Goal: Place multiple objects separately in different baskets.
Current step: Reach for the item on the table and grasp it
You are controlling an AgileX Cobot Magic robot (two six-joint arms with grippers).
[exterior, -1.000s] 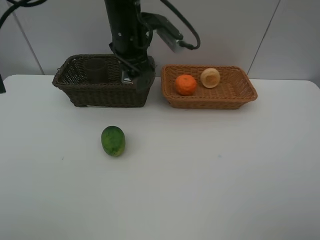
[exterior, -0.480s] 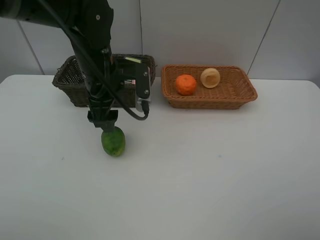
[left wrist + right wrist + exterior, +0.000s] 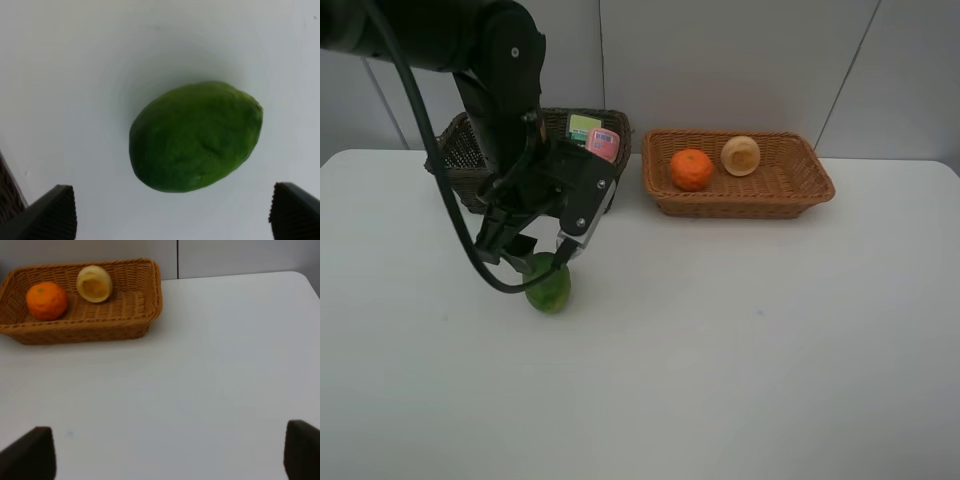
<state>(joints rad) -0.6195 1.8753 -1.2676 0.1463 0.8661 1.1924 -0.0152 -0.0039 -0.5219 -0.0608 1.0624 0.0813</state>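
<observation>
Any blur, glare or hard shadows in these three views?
Exterior high: sharp, even light, no glare; the left arm hides much of the dark basket and partly covers the green fruit. Left wrist: fruit in focus with a soft shadow around it, fingertips dark at the frame edge. Right wrist: slightly soft, the tan basket evenly lit, fingertips blurred.

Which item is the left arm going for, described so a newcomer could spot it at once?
On the white table, look in front of the dark brown basket, under the left gripper, whose jaws are open. There lies the green oval fruit, the only loose item on the tabletop; the orange and the pale fruit sit in the tan basket.
</observation>
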